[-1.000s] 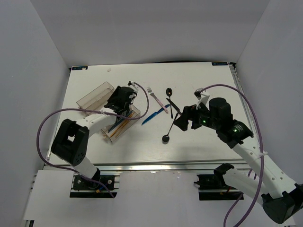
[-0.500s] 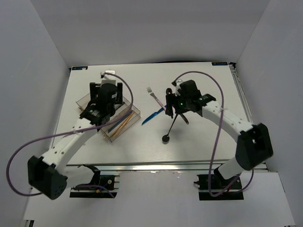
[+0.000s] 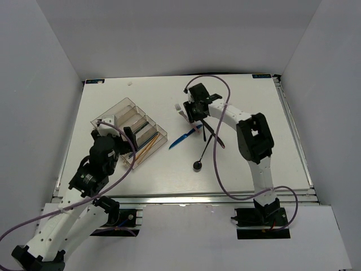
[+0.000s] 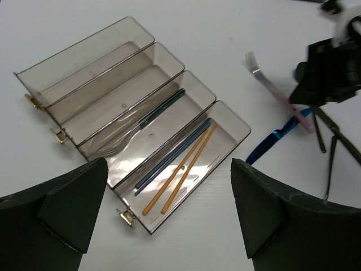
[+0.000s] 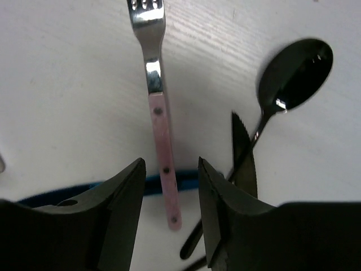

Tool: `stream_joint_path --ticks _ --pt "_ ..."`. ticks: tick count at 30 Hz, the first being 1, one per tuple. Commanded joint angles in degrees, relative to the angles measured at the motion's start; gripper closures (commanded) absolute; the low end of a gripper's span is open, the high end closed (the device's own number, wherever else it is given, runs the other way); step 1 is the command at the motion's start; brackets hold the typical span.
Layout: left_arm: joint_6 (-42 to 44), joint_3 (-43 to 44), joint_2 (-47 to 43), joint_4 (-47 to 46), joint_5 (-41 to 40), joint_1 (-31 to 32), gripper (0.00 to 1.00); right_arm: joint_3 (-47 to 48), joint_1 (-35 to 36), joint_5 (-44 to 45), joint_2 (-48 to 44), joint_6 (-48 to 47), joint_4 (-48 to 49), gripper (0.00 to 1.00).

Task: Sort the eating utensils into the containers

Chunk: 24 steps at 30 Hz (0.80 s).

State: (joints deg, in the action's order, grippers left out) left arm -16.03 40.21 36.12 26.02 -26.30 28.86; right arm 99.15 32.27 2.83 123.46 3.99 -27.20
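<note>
White counter (image 3: 240, 164) holds a flat fork (image 5: 159, 121), likely stiff and slick; your spread right fingers (image 5: 118, 203) straddle its pink handle. Pinch there.

right pincer (image 5: 169, 172) straddles fork (image 5: 155, 96) handle, slim gap each side | black knife (image 5: 243, 152) and black spoon (image 5: 296, 70) crowd its right | blue knife (image 3: 183, 138) crosses under handle end | bare worktop (image 5: 67, 84) left of fork | tray (image 4: 84, 56) walls keep slots narrow

Top overhead; wrists look down, right closest; all share fork (image 5: 159, 127).
</note>
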Motion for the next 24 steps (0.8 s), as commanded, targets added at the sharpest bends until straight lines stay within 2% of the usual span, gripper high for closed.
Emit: stream_joint_path --ticks 1,6,9,12,13,18,22,24 --pt "0.2 0.0 -1.4 -2.4 4.4 0.1 0.02 7.4 0.3 1.7 4.6 -2.3 -4.1 0.53" --pt "0.7 0.4 0.9 -2.7 6.6 0.1 0.02 12.1 0.3 2.0 9.8 -2.8 -5.8 0.58" --pt "0.8 0.4 1.1 -2.8 6.7 0.1 0.02 11.8 0.9 2.0 10.8 -3.3 -6.4 0.68" --pt "0.7 0.4 1.0 -2.6 6.2 0.1 0.02 9.6 1.4 2.7 10.2 -3.5 -5.9 0.87" --pt "0.6 0.5 1.0 -2.6 6.0 0.1 0.02 8.8 1.6 2.4 9.6 -3.5 -5.2 1.0" --pt "-4.5 2.2 2.7 -6.0 9.1 0.1 0.02 6.5 1.8 0.9 1.6 -2.1 -2.8 1.0" --pt "-12.9 5.2 8.1 -14.2 20.1 0.1 0.02 4.2 2.2 -0.7 -8.7 -0.2 -2.9 1.0" --pt "-19.6 6.0 12.5 -21.5 24.6 0.1 0.02 1.0 2.3 -6.1 -15.9 1.5 -1.1 1.0"
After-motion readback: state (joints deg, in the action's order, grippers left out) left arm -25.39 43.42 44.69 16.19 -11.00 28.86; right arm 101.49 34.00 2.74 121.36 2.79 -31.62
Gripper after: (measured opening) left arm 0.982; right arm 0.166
